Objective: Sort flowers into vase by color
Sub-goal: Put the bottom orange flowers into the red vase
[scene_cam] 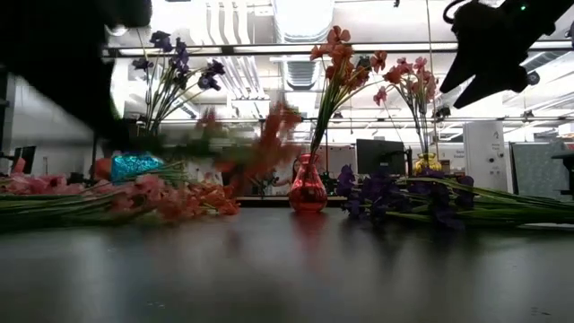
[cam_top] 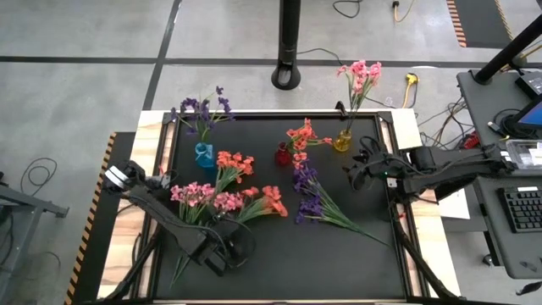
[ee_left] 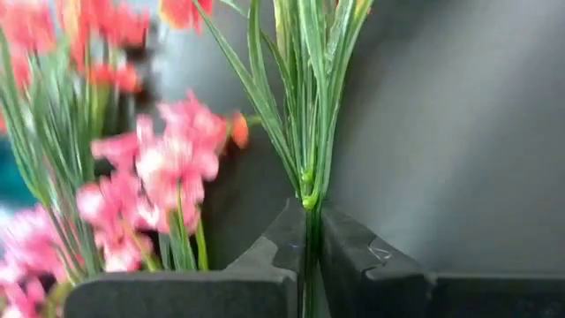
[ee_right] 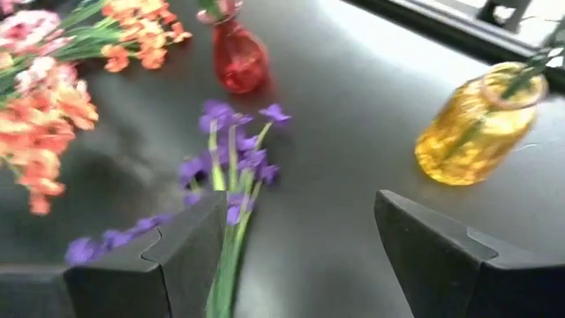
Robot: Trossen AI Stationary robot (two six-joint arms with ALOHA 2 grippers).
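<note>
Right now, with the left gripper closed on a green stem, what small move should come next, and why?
Probably a short straight lift. The left gripper is shut on a thin green flower stem low over the black table mat, with loose pink-blossomed sprigs lying close alongside; rising first should free it from them. The right gripper hangs open above the purple sprigs.

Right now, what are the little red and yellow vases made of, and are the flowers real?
The red vase and yellow vase look like tinted glass: glossy and see-through, with a stem visible inside the yellow one. The purple flowers seem artificial, probably fabric and plastic, judging by their stiff, uniform stems, though that's uncertain.
</note>
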